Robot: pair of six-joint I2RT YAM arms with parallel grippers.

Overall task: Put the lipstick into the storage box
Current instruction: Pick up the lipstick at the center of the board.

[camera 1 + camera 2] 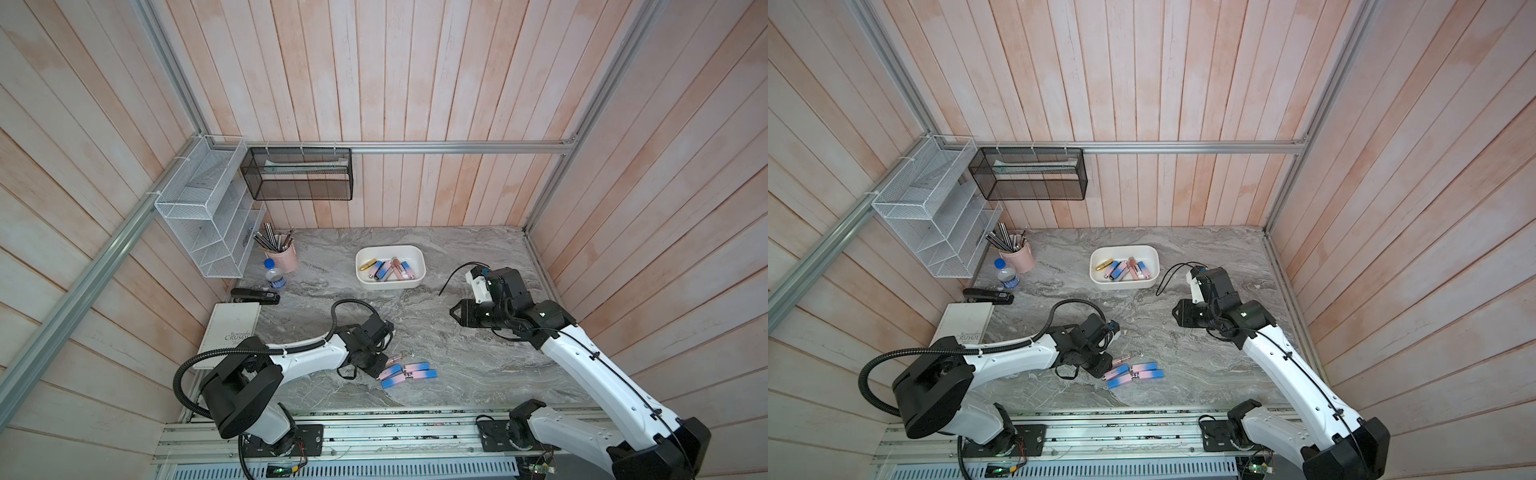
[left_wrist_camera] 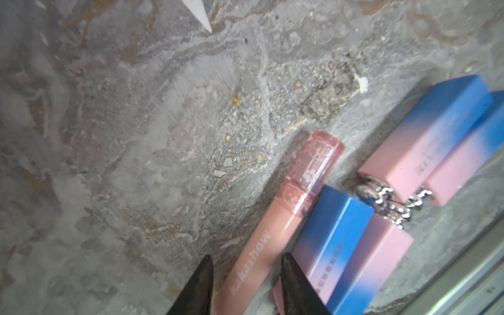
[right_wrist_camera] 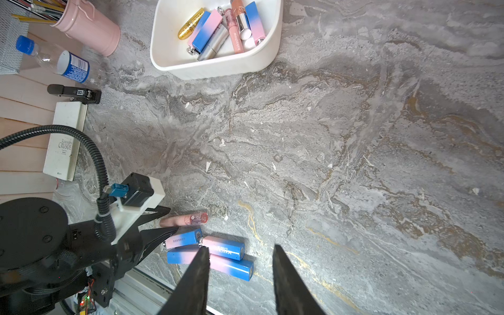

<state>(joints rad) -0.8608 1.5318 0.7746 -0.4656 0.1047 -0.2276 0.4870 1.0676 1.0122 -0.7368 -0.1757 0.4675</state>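
pink cup, water btl, blk stapler, book

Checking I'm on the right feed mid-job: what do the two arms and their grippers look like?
White shells between black joints. The left arm carries a thick black corrugated hose; the right arm has a thin black cable clipped along it. The left gripper and right gripper each have two black fingers tapering to points and a white camera mount.

My left claw is matt black; the surface looks like veined grey marble, the lipstick glossy pink plastic.
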